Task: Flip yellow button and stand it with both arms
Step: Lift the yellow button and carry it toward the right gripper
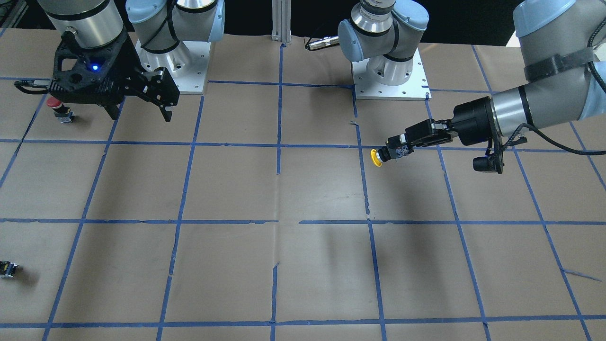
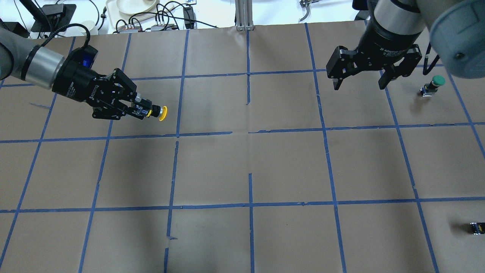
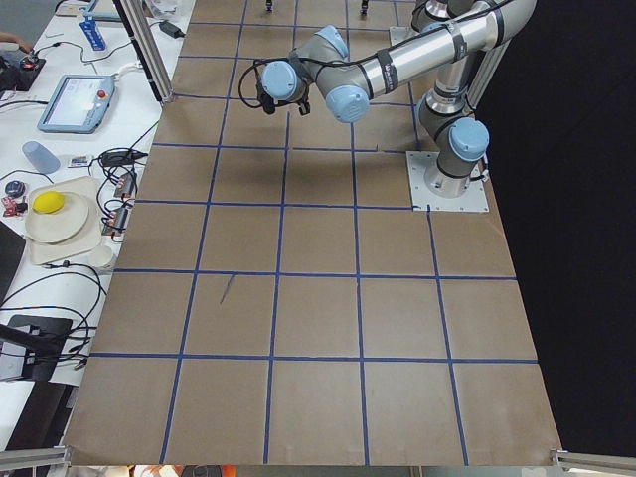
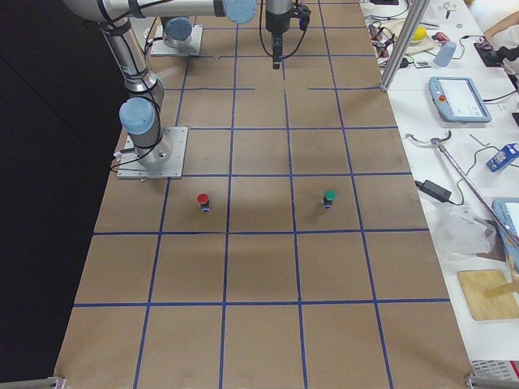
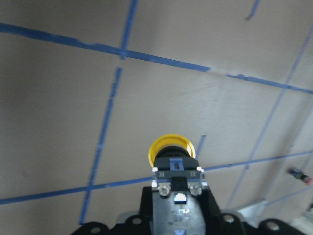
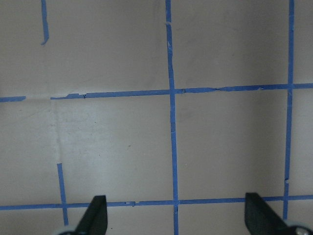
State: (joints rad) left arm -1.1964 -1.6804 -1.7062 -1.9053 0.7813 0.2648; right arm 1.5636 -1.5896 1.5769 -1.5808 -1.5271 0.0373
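I count two arms, my left arm [image 1: 530,104] and my right arm [image 1: 80,19], each with one end effector. There are three capped buttons, one yellow, one red and one green. The tabletop is brown, crossed by a grid of blue tape [image 2: 248,87].

The yellow button [image 2: 153,112] has a round, flat yellow cap on a short black neck. Behind that is a blocky black-and-grey body with a small blue mark and two pale screw heads, which my left wrist camera shows.

My left end effector [image 2: 141,109] is clamped on that body, one finger on each side. The button lies on its side in the grip, in line with the fingers. Its cap sticks out past my fingertips and faces away from my wrist, toward my right side. It is held in the air over my left half of the tabletop, clear of the surface, just above a tape line in the overhead view.

My right end effector [image 2: 359,86] hangs over the far right half, well apart from the yellow button, pointing down. Its fingers are spread wide with nothing between them. The green button [image 2: 434,84] stands upright just beside it, on its outer side. The red button [image 1: 59,108] stands nearby, closer to my base
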